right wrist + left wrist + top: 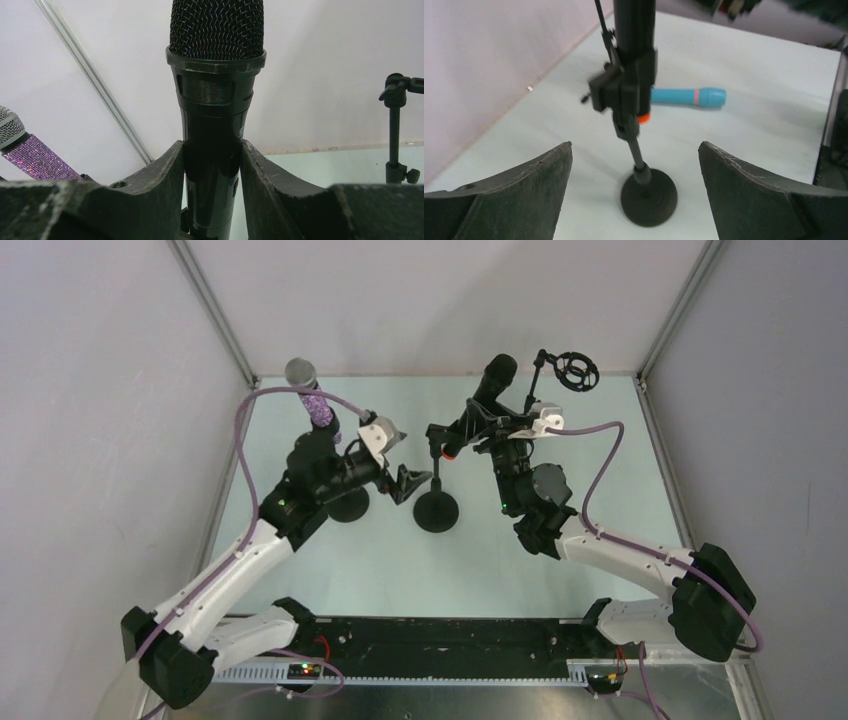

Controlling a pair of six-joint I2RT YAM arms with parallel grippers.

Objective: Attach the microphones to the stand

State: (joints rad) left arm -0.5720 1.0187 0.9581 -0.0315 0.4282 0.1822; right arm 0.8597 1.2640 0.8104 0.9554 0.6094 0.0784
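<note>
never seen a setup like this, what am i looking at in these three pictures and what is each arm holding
Two robot arms are bolted at the near edge of a table, each ending in a two-finger gripper. One picture looks down from above; the others are taken from each wrist. The right gripper clamps a black microphone, its orange end at the clip of the middle stand. The left gripper is open, holding nothing. A teal microphone lies flat on the table; a purple microphone stands tilted at the far left.
</note>
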